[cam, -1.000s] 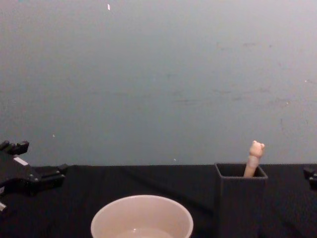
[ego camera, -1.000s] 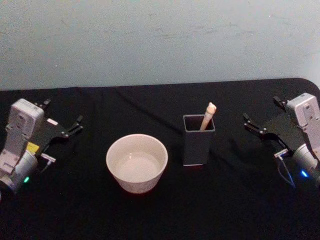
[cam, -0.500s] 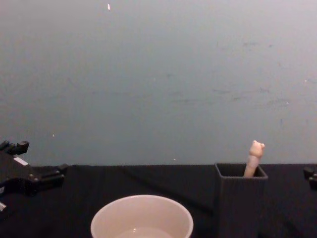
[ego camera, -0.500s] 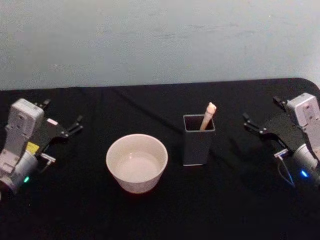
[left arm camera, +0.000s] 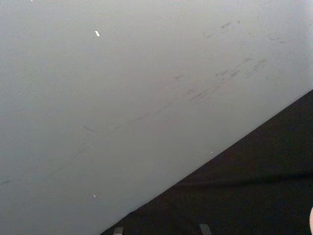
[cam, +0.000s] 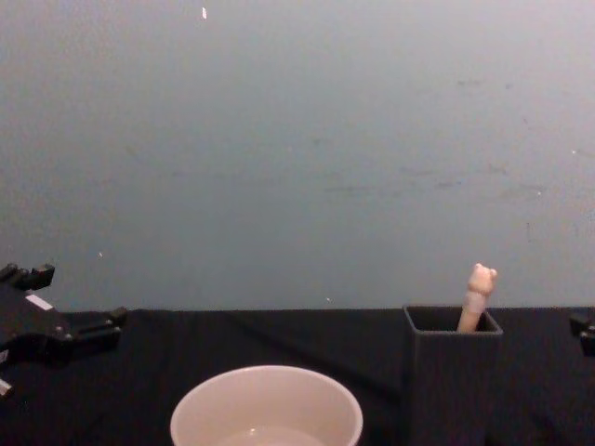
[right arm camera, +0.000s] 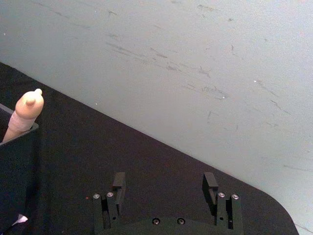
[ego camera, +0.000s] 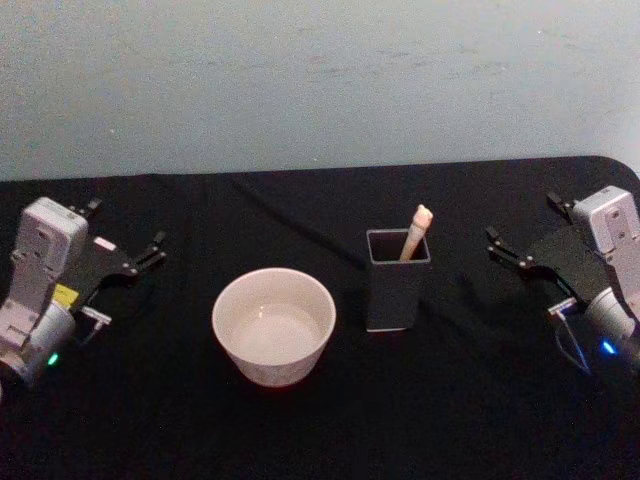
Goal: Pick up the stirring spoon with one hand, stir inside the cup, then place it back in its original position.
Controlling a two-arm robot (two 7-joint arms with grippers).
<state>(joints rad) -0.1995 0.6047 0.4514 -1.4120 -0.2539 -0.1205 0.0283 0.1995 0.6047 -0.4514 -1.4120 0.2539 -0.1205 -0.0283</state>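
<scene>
We begin at our right gripper (ego camera: 520, 217), which hovers low over the black table (ego camera: 450, 400) at its right side. Its fingers are spread wide with nothing between them, and the right wrist view shows the gap plainly (right arm camera: 165, 178). Our left gripper (ego camera: 125, 225) sits in a matching pose at the far left of the table, its fingers likewise apart and empty. The chest view catches it at the left edge (cam: 79, 295).

Between the two grippers, and well apart from both, stand the task's things. The stirring spoon (ego camera: 415, 228) leans inside the dark holder (ego camera: 397, 295), with only its beige handle and bear-head top poking above the square mouth. Just to the holder's left is the cup (ego camera: 270, 365), pale and round, close to the holder but not touching it.

As we judge it, nothing of the task is done yet. The spoon has not been lifted, so the grasp, the stirring inside the cup and the return to the holder all lie ahead. The right gripper is somewhat nearer the spoon than the left, though either could reach it.
</scene>
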